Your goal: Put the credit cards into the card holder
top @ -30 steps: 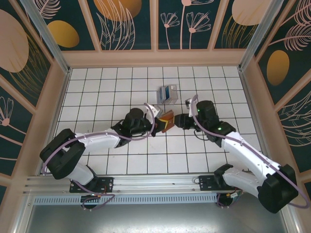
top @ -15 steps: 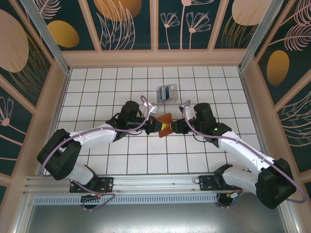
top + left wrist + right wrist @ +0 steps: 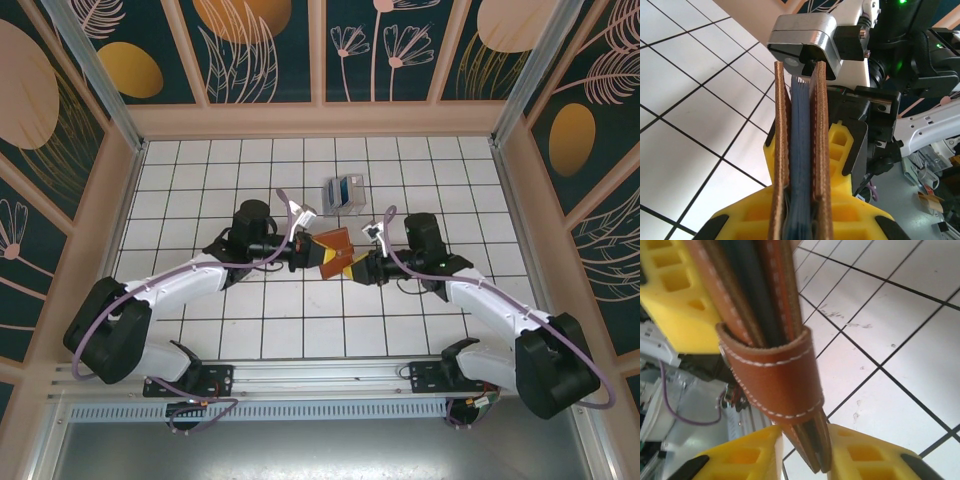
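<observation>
Arms are meeting over the middle of the white tiled table (image 3: 200, 180) in the top view, with the brown card holder (image 3: 333, 250) hanging between them, lifted off the tiles. The left fingers (image 3: 309, 251) are gripping it from its 9 o'clock side, and the right fingers (image 3: 352, 267) are closing on it from about 4 o'clock. A clear box (image 3: 335, 194) is sitting at 12 o'clock from the holder, near it but apart, with blue credit cards (image 3: 350, 188) standing in it.

From the left wrist, the card holder (image 3: 781, 150) is showing edge-on and upright, its two leather flaps clamped between the yellow left fingers (image 3: 747, 217). A blue stack of credit cards (image 3: 801, 150) is sitting between the flaps. The right arm (image 3: 900, 45) is facing in from 1 o'clock.

From the right wrist, the card holder (image 3: 767, 375) is running from 11 o'clock down to 6 o'clock, with a stitched strap wrapping around it. The yellow right fingers (image 3: 740, 460) are pinching its lower edge, standing narrow. One of the left fingers (image 3: 675, 290) is pressing on it at 10 o'clock.
</observation>
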